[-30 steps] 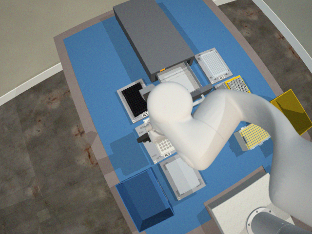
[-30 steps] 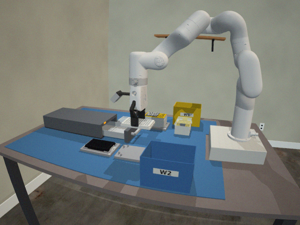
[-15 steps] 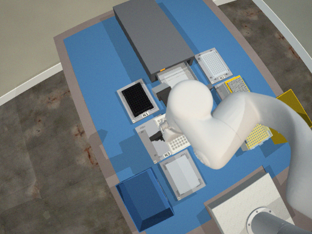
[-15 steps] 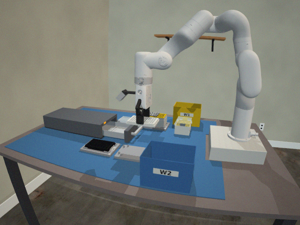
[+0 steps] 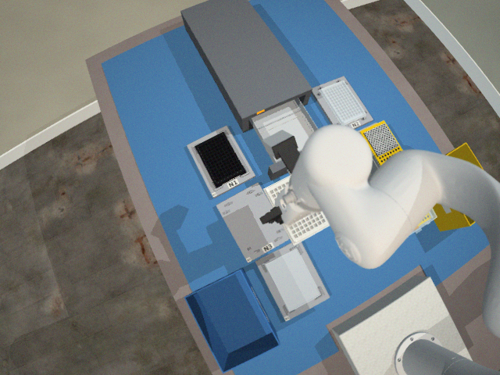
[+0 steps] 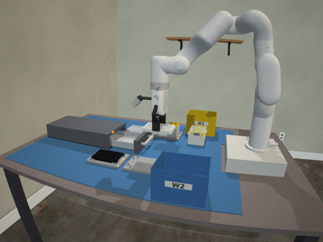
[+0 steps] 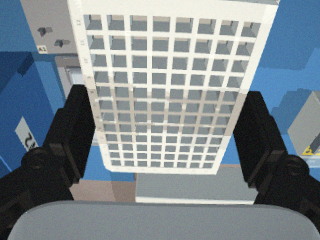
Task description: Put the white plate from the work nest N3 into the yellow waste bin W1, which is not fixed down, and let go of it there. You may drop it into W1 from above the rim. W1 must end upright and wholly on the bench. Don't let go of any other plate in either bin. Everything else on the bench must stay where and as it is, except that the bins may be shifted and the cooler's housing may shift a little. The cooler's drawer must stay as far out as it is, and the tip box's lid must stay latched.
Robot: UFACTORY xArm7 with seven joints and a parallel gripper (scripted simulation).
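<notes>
My gripper (image 7: 166,106) is shut on the white plate (image 7: 170,76), a flat white grid of many wells, with one finger on each long side. In the overhead view the plate (image 5: 303,225) hangs just right of the empty grey nest N3 (image 5: 250,223), partly hidden by my arm. In the side view the gripper (image 6: 156,122) holds the plate (image 6: 161,127) level, above the bench. The yellow bin W1 (image 6: 201,121) stands upright further right at the back. In the overhead view W1 (image 5: 460,189) is mostly hidden behind my arm.
The grey cooler (image 5: 242,56) has its drawer (image 5: 282,121) out, close behind the plate. A black plate sits in nest N1 (image 5: 219,159), and a clear plate in another nest (image 5: 342,102). A yellow tip box (image 5: 381,139), a tip rack (image 6: 197,134) and blue bin W2 (image 6: 179,179) stand nearby.
</notes>
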